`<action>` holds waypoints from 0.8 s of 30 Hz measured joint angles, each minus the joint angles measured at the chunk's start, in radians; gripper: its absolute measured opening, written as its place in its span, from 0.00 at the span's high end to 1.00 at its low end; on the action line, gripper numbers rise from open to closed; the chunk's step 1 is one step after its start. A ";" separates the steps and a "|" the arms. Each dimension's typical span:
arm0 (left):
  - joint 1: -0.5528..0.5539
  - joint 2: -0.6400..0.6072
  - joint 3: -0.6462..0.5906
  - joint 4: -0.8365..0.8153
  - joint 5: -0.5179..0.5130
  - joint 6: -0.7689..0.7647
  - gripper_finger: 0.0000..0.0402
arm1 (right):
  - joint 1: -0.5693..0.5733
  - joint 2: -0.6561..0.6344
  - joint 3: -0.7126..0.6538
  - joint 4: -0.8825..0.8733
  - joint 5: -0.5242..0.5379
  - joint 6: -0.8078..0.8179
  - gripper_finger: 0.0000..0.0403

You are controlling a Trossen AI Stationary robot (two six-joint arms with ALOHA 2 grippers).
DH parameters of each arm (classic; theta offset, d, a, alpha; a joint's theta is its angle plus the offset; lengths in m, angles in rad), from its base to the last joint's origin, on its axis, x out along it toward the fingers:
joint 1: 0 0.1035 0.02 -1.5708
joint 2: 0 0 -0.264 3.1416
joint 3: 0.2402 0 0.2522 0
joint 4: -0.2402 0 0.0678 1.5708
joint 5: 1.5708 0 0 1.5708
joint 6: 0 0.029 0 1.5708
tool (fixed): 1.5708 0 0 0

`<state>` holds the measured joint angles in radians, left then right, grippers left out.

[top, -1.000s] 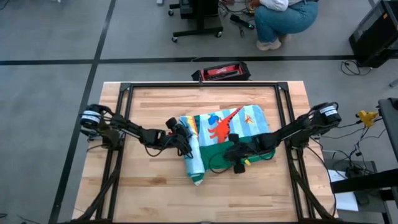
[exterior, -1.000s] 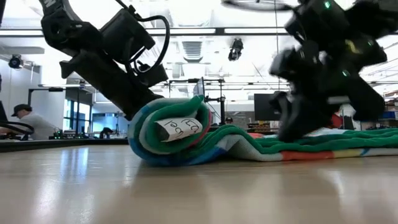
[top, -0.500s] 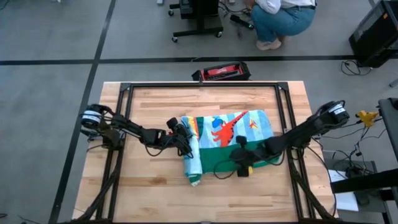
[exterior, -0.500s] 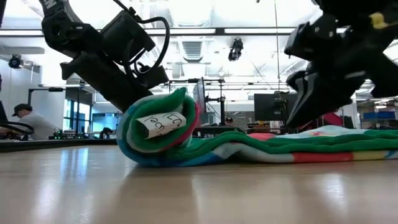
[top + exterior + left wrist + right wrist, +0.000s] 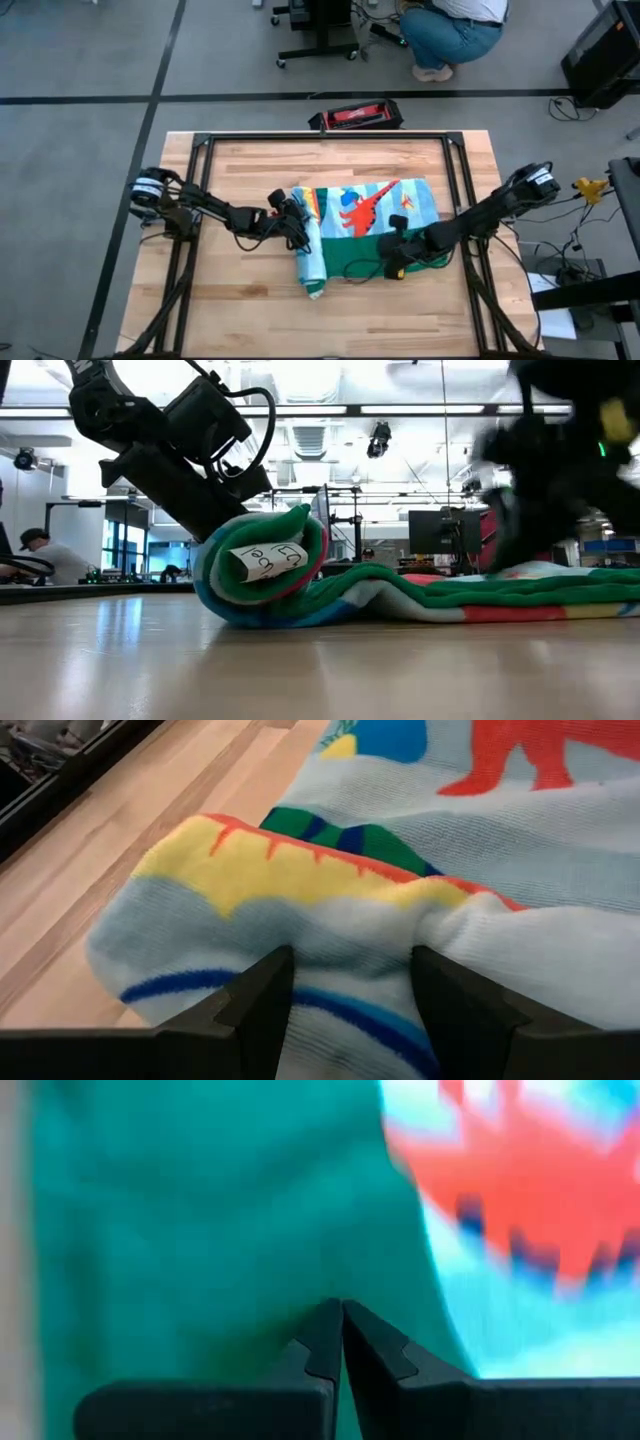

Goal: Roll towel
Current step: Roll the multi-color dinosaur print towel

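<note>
The towel (image 5: 365, 215) lies at the table's middle, green border near, red dinosaur on pale blue farther back. Its left end is rolled into a thick roll (image 5: 308, 250) lying on the table, and in the low view (image 5: 265, 575) a white label shows at its end. My left gripper (image 5: 296, 228) is at the roll's far part and half open on it. My right gripper (image 5: 392, 258) is shut over the green border (image 5: 200, 1230), right of the roll. It is blurred in the low view (image 5: 530, 510). My left gripper pinches a thick bulge of the roll's outer layers (image 5: 350, 945) between its two fingers (image 5: 262, 1005), several layers together. It comes from the table's left, slanting down. The roll rests on the table. I cannot tell whether my right gripper touches the green border.
A black frame (image 5: 200, 140) runs along the table's left, far and right sides. A red and black box (image 5: 355, 115) sits at the far edge. A person (image 5: 450, 30) crouches beyond the table. Bare wood (image 5: 320, 320) lies near the front edge.
My right gripper has gone a little toward the table's right edge. The towel's flat right part has been drawn out flatter toward the right. The roll in my left gripper has turned a little.
</note>
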<state>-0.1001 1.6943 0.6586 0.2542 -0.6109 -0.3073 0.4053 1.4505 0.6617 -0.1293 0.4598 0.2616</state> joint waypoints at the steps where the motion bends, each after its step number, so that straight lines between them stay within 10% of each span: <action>1: 0.000 0.000 0.000 0.001 0.000 0.000 0.53 | -0.006 -0.007 0.017 0.081 0.004 -0.070 1.00; 10: 0.000 -0.002 0.000 0.005 0.000 0.013 0.53 | -0.132 0.202 0.135 0.634 -0.275 -0.347 1.00; 24: 0.011 -0.062 0.007 -0.010 -0.003 0.129 0.53 | -0.127 0.579 0.327 0.664 -0.322 -0.294 1.00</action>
<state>-0.0892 1.6328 0.6659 0.2442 -0.6142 -0.1781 0.2783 2.0295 0.9886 0.5347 0.1380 -0.0321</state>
